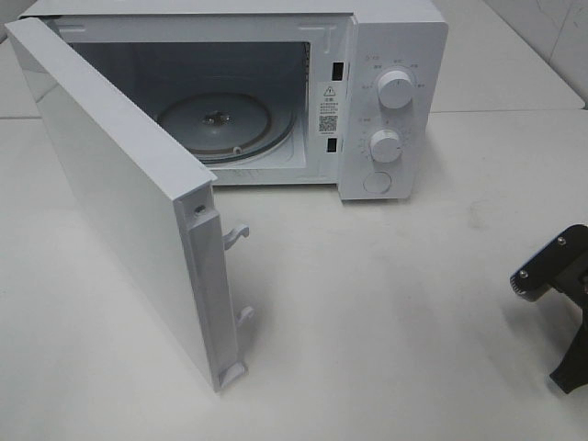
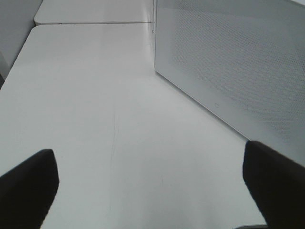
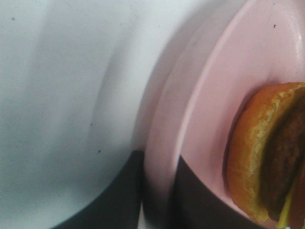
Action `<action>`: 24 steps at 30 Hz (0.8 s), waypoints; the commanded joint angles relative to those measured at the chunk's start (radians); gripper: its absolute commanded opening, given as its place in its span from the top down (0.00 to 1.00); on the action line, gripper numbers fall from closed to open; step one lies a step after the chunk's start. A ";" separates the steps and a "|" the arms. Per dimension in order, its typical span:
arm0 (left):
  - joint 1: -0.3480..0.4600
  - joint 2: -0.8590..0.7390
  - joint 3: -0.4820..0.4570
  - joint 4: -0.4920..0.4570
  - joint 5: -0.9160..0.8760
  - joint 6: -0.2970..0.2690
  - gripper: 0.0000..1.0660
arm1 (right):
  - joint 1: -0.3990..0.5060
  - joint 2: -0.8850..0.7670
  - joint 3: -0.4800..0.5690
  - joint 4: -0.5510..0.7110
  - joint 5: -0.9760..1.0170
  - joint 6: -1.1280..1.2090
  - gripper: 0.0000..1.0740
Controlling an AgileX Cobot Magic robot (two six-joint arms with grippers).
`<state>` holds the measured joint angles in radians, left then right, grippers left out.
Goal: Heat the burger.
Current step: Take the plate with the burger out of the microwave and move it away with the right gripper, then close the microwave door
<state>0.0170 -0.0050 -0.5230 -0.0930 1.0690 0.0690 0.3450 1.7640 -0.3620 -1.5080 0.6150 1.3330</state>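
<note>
Bench: white surface carrying the microwave; bare white stretch in front of the left wrist camera.
Microwave: white, at the back of the bench, cavity facing forward with the control panel on its right side.
Door: swung wide open on the left hinge, its edge with two white latch hooks pointing toward the front; its perforated panel fills one side of the left wrist view.
Turntable: round glass tray lying flat on the cavity floor, nothing on it.
Knobs: upper knob and lower knob one above the other, a round button beneath them.
Plate: pink, round, its rim pinched between the right pincer's dark fingers.
Right pincer: pressed together on the plate's rim; its arm shows black at the right edge of the high view.
Left pincer: fingers spread wide, holding nothing, just beside the open door.
Burger: on the pink plate, golden-brown bun and dark patty showing, partly cut off by the picture's edge; out of the high view.
</note>
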 commanded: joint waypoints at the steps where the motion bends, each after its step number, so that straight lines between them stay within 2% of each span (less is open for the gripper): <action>1: 0.003 -0.004 0.001 0.002 0.003 -0.003 0.07 | -0.006 0.006 -0.008 -0.012 0.031 0.042 0.80; 3: 0.003 -0.004 0.001 0.002 0.003 -0.003 0.07 | -0.005 0.006 -0.014 -0.011 0.031 0.055 0.77; 5: 0.003 -0.004 0.001 0.002 0.003 -0.003 0.07 | -0.003 0.005 -0.022 -0.006 0.034 0.056 0.66; 8: 0.003 -0.004 0.001 0.002 0.003 -0.003 0.07 | -0.003 0.001 -0.022 -0.001 0.034 0.056 0.63; 10: 0.003 -0.004 0.001 0.002 0.003 -0.003 0.07 | -0.003 -0.015 -0.022 0.022 0.034 0.056 0.57; 15: 0.003 -0.004 0.001 0.002 0.003 -0.003 0.07 | -0.003 -0.060 -0.022 0.035 0.028 0.056 0.56; 22: 0.003 -0.004 0.001 0.002 0.003 -0.003 0.07 | -0.003 -0.181 -0.022 0.082 -0.085 0.022 0.55; 24: 0.003 -0.004 0.001 0.002 0.003 -0.003 0.07 | -0.003 -0.215 -0.022 0.104 -0.096 -0.007 0.51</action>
<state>0.0170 -0.0050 -0.5230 -0.0930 1.0690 0.0690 0.3450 1.5840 -0.3800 -1.4240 0.5320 1.3580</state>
